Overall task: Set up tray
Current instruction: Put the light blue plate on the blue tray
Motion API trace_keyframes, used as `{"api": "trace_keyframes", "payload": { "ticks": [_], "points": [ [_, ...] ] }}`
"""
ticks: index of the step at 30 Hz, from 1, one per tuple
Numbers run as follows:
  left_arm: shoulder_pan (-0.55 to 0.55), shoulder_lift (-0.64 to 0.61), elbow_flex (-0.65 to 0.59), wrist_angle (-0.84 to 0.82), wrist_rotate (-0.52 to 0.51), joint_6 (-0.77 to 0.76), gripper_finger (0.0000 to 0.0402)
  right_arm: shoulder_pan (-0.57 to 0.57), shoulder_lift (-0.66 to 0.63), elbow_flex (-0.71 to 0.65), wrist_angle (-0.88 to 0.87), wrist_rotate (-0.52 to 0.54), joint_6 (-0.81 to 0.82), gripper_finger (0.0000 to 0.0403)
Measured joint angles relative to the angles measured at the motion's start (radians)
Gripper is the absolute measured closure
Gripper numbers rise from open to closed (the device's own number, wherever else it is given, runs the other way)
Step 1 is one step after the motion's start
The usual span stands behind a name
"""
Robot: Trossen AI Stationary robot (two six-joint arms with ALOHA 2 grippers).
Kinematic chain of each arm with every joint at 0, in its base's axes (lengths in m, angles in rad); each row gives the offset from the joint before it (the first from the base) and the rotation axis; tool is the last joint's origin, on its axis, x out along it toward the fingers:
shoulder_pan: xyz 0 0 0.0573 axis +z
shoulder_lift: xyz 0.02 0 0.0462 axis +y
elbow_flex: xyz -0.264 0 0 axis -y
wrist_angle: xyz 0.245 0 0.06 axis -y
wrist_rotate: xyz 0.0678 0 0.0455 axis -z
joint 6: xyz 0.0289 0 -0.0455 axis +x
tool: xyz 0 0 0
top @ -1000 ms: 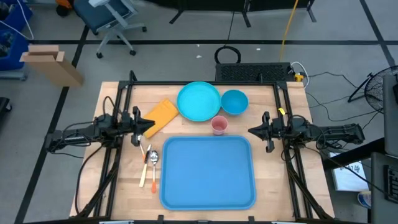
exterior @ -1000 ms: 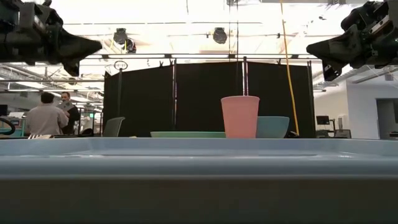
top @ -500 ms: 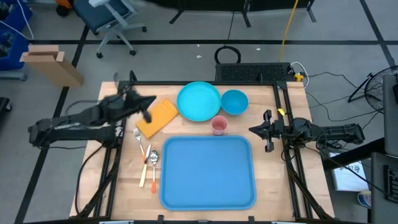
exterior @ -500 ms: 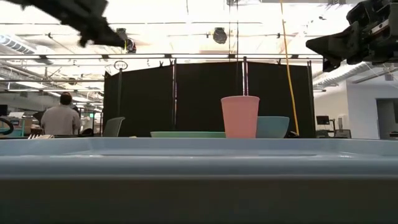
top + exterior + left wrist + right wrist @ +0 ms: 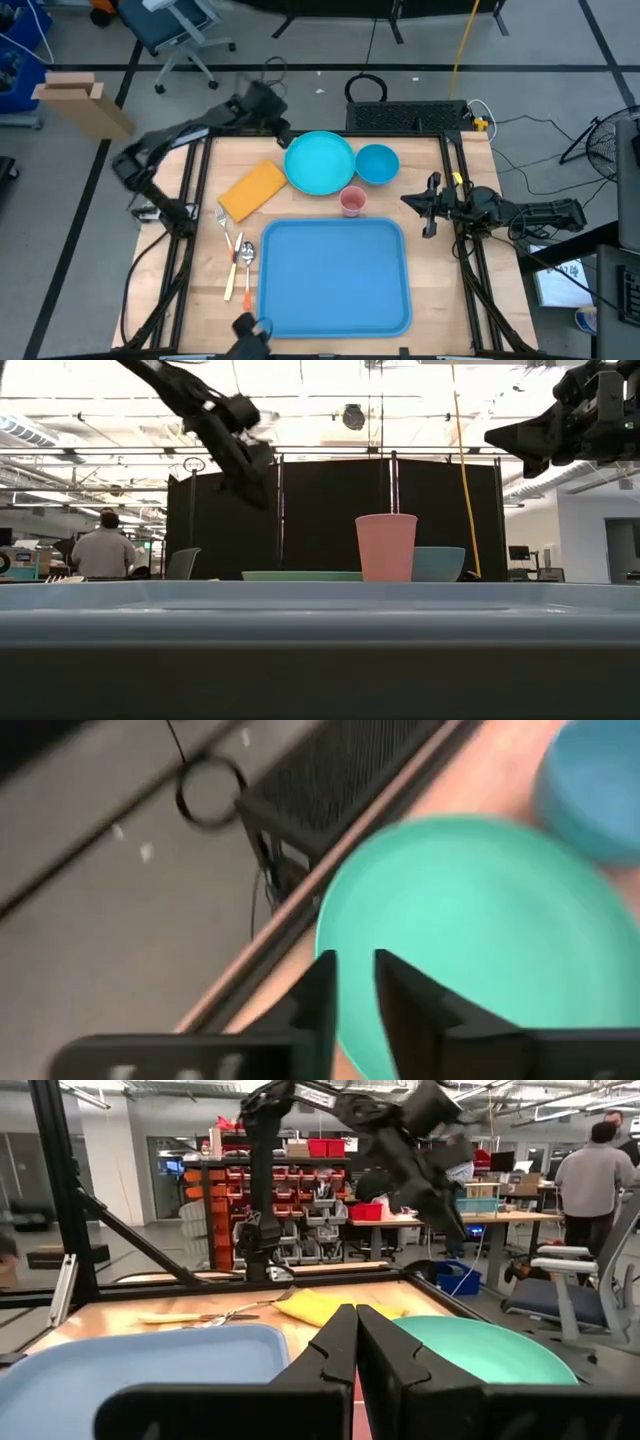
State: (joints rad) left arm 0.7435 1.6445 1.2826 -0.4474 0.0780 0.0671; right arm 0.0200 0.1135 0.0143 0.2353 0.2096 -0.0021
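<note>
Left claw (image 5: 283,135), narrowly parted and empty, hangs just beside the turquoise plate (image 5: 320,162), presumably to lift it onto the tray (image 5: 335,277); right claw (image 5: 412,207) waits closed.

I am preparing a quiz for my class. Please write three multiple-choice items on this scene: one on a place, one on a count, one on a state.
1. Where is the left tool?
A. over the far left rim of the round turquoise plastic plate
B. over the large flat blue plastic tray
C. beside the cutlery

2. How many pieces of cutlery lie left of the tray?
A. one
B. three
C. five

3. What is the state of the tray?
A. empty
B. holding the small pink plastic cup
C. holding the plate

Key: 1 A, both the high and left wrist views show it there. 2 B, the high view shows three. 3 A, the cup and plate stand beyond it.
</note>
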Motion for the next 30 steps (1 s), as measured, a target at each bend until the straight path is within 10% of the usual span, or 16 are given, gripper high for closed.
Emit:
{"api": "trace_keyframes", "payload": {
  "ticks": [13, 30],
  "points": [
    [0.012, 0.314, 0.206, -0.161, -0.003, -0.035, 0.0051, 0.0, 0.0, 0.0, 0.0, 0.002, 0.007, 0.0403],
    [0.031, 0.382, 0.204, -0.197, 0.022, -0.02, 0.0044, 0.0, 0.0, 0.0, 0.001, 0.006, 0.013, 0.0403]
  ]
}}
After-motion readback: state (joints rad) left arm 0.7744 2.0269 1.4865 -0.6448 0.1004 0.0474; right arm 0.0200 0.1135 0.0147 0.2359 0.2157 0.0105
